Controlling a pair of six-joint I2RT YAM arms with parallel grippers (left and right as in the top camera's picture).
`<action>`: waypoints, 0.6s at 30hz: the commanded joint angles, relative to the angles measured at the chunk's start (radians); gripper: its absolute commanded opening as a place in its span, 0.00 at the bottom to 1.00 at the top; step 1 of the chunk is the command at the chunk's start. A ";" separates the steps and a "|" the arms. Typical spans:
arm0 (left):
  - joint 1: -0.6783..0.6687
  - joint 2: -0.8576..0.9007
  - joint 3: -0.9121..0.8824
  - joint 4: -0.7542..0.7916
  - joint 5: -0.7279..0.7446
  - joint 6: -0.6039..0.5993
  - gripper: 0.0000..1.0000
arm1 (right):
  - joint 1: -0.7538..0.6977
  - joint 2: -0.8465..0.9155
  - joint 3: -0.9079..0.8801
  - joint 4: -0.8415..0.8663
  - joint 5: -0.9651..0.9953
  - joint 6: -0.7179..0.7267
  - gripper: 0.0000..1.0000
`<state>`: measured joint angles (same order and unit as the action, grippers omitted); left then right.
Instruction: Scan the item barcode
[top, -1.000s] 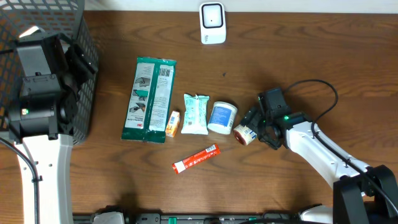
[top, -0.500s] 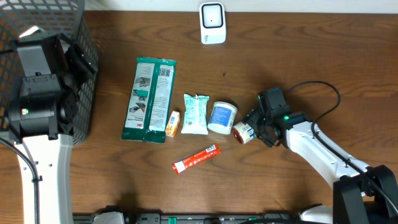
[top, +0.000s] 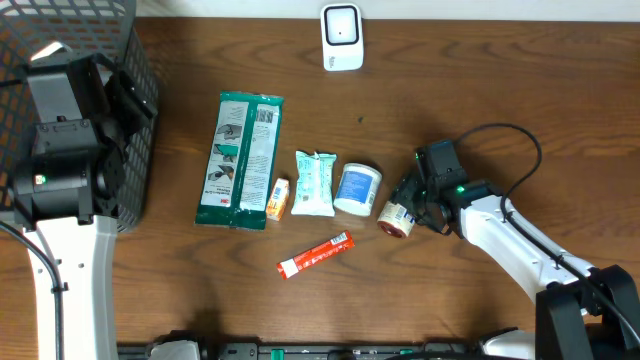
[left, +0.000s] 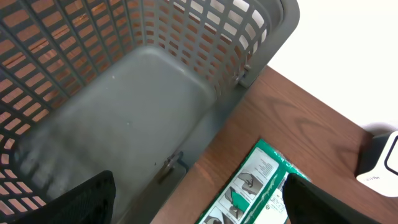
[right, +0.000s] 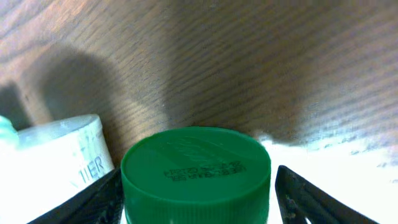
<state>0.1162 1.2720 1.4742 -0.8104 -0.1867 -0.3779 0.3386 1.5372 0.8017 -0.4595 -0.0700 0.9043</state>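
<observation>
A small bottle (top: 396, 217) with a green cap (right: 196, 168) and a red and white label lies on the wooden table, right of the row of goods. My right gripper (top: 409, 203) straddles its cap. In the right wrist view the left finger (right: 93, 202) touches the cap while the right finger (right: 308, 196) stands a little off it, so the gripper (right: 198, 200) is open. The white scanner (top: 342, 37) stands at the table's far edge. My left gripper (left: 199, 208) hangs open and empty above the basket's edge (left: 242, 68), left of the green wipes pack (left: 255, 183).
A green wipes pack (top: 240, 160), a small orange box (top: 278, 198), a white and green pouch (top: 315, 183) and a white tub (top: 357, 189) lie in a row; the tub nearly touches the bottle. A red tube (top: 315, 254) lies nearer the front. The grey basket (top: 135, 60) fills the far left.
The right gripper's fingers have narrowed around the bottle's cap, and the bottle has shifted slightly toward the front. The left arm has not moved.
</observation>
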 joint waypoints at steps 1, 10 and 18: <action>0.003 0.002 0.004 -0.001 -0.009 0.002 0.84 | -0.018 0.006 -0.005 0.000 0.029 -0.102 0.73; 0.003 0.002 0.004 -0.001 -0.009 0.002 0.84 | -0.017 0.008 -0.006 0.002 0.040 -0.085 0.75; 0.003 0.002 0.004 -0.001 -0.009 0.002 0.84 | -0.016 0.028 -0.017 0.003 0.039 -0.019 0.73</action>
<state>0.1162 1.2720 1.4742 -0.8104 -0.1867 -0.3775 0.3386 1.5478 0.8013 -0.4545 -0.0479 0.8562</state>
